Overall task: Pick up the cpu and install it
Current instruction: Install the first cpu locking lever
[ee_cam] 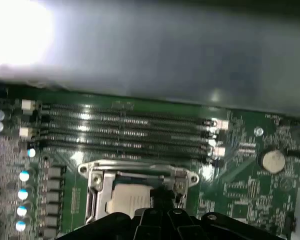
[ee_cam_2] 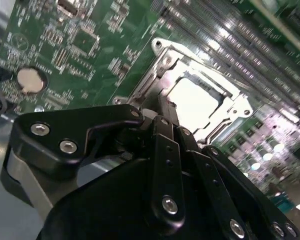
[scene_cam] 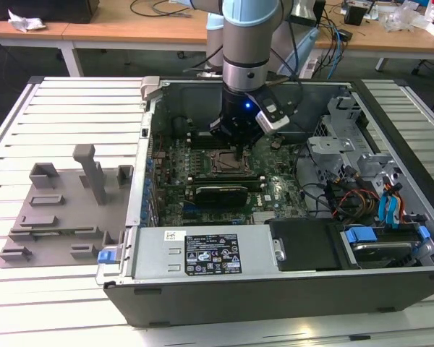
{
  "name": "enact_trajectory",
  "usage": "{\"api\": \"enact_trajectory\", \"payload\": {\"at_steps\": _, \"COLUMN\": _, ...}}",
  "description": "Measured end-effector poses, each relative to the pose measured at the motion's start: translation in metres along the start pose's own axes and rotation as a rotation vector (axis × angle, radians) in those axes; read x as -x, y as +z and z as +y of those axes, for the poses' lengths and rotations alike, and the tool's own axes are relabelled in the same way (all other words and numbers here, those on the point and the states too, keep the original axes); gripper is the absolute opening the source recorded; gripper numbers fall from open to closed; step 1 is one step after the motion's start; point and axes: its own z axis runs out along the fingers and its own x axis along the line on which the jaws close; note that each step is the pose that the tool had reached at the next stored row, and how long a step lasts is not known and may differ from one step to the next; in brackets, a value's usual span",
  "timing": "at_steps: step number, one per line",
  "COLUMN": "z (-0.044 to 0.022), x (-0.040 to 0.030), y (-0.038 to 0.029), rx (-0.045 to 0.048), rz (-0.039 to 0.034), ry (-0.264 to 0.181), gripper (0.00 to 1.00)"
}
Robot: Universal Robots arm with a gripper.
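The cpu [ee_cam_2: 200, 102], a pale silver-white square, lies flat inside the motherboard socket's metal frame [ee_cam_2: 162, 52]. The first wrist view shows the same cpu [ee_cam: 127, 197] within the frame [ee_cam: 140, 167]. My gripper [ee_cam_2: 161, 106] is shut, its black fingertips drawn together at the cpu's edge. Whether they touch it I cannot tell. In the exterior view my gripper [scene_cam: 237, 149] hangs straight down into the open computer case, just over the socket [scene_cam: 223, 161].
Memory slots [ee_cam: 125, 127] run alongside the socket, and a coin battery [ee_cam: 273, 160] sits on the board. Case walls [scene_cam: 148, 144], a drive cage [scene_cam: 340, 141] and cables [scene_cam: 347, 195] surround the board. A grey plastic tray [scene_cam: 58, 213] lies on the slatted table at the exterior view's left.
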Motion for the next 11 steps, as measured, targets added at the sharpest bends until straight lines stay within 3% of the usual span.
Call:
{"api": "enact_trajectory", "payload": {"at_steps": 2, "z": -0.0063, "x": -0.0004, "y": -0.0023, "rx": -0.0061, "rz": 0.0006, "ry": 0.000, "gripper": 0.11}}
{"api": "enact_trajectory", "payload": {"at_steps": 5, "z": -0.0094, "x": 0.0003, "y": -0.0221, "rx": -0.0187, "rz": 0.0003, "ry": -0.001, "gripper": 0.11}}
{"api": "enact_trajectory", "payload": {"at_steps": 8, "z": -0.0101, "x": 0.0009, "y": -0.0340, "rx": -0.0258, "rz": 0.0008, "ry": -0.001, "gripper": 0.11}}
{"api": "enact_trajectory", "payload": {"at_steps": 11, "z": -0.0102, "x": 0.0010, "y": -0.0367, "rx": -0.0258, "rz": 0.0006, "ry": -0.001, "gripper": 0.11}}
